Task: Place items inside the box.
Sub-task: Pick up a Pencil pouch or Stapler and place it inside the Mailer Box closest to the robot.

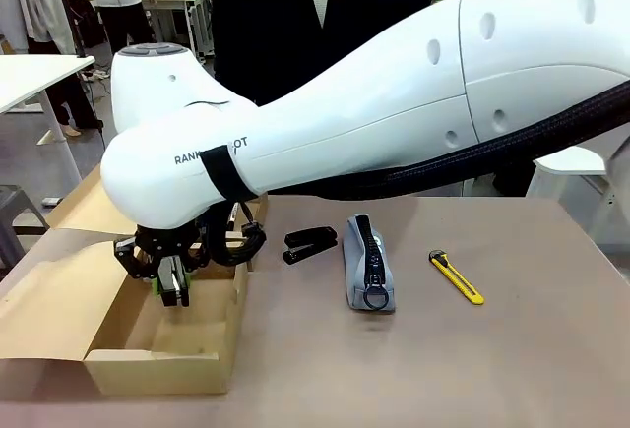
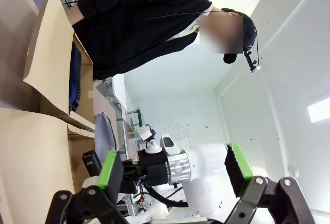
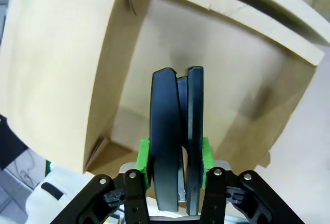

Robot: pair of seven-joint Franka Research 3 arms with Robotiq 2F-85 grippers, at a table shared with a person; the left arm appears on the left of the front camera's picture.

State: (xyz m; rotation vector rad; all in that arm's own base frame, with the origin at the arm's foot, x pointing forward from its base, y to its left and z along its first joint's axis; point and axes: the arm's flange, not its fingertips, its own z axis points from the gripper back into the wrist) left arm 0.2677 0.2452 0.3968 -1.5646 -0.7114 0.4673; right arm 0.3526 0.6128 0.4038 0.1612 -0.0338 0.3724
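My right arm reaches across to the left. Its gripper hangs low inside the open brown box, opening to let go of a black stapler held end-on above the box floor. A second black stapler, a grey zip pencil case and a yellow utility knife lie on the table to the right of the box. A navy pouch lies in a second box behind the first. My left gripper is open with nothing between its green pads.
The box's wide flap lid lies open to the left. A person in black stands at the far side of the table. My right arm's white body spans the scene above the table. There is bare tabletop in front.
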